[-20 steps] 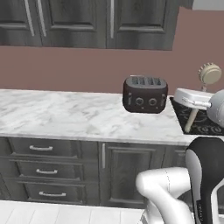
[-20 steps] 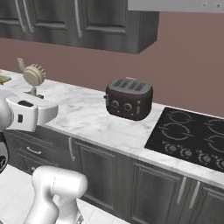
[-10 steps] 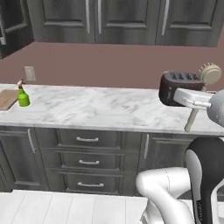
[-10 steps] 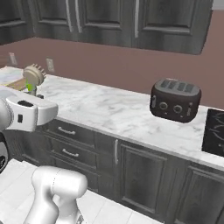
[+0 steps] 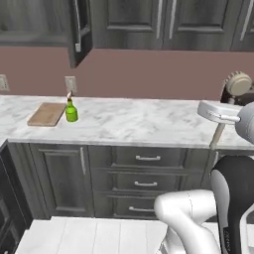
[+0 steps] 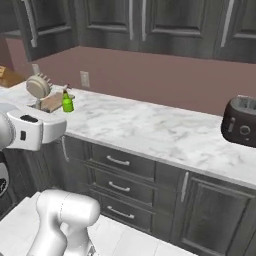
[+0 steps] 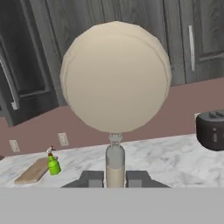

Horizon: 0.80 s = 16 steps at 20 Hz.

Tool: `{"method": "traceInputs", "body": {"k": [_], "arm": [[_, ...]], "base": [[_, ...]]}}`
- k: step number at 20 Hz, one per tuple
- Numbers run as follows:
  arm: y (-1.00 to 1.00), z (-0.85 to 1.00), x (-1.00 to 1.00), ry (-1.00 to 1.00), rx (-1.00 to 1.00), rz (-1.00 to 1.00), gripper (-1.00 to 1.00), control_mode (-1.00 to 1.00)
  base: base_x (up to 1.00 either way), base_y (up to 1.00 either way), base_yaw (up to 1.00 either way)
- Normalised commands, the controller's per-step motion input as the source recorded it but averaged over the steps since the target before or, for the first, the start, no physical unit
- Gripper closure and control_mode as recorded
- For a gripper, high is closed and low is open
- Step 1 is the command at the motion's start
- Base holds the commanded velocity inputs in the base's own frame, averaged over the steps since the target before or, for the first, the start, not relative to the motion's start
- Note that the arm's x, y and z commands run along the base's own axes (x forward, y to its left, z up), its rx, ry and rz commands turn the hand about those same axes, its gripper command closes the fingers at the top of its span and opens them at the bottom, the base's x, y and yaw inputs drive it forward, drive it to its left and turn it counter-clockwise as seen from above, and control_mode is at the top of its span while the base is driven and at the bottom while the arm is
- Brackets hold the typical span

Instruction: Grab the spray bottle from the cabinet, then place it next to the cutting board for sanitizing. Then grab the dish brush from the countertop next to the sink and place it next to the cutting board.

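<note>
Above the marble worktop (image 5: 149,124), the hand (image 7: 115,177) carries the dish brush (image 7: 115,78) upright.
Its fingers (image 7: 92,178) pinch the brush's thin handle, round disc head up, in front of the dark cabinet (image 5: 79,30) doors. Far along the worktop, the green spray bottle (image 5: 71,110) stands just beside the wooden cutting board (image 5: 47,114), under the open cabinet door. A black toaster (image 6: 240,120) sits at the other end.

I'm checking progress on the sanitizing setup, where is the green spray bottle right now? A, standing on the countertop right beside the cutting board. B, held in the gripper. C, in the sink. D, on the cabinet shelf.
A: the spray bottle stands upright on the marble countertop beside the cutting board, while the gripper holds the dish brush.
</note>
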Motion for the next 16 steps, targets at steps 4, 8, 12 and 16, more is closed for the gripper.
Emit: {"method": "traceInputs", "body": {"k": [4, 8, 12, 16], "arm": [[0.0, 0.0, 0.0, 0.0, 0.0, 0.0, 1.0, 1.0], [0.0, 0.0, 0.0, 0.0, 0.0, 0.0, 1.0, 1.0], [0.0, 0.0, 0.0, 0.0, 0.0, 0.0, 1.0, 1.0], [0.0, 0.0, 0.0, 0.0, 0.0, 0.0, 1.0, 1.0]], "base": [[0.0, 1.0, -0.08], [0.0, 1.0, -0.07], [0.05, 1.0, -0.03], [0.39, 1.0, -0.02]]}}
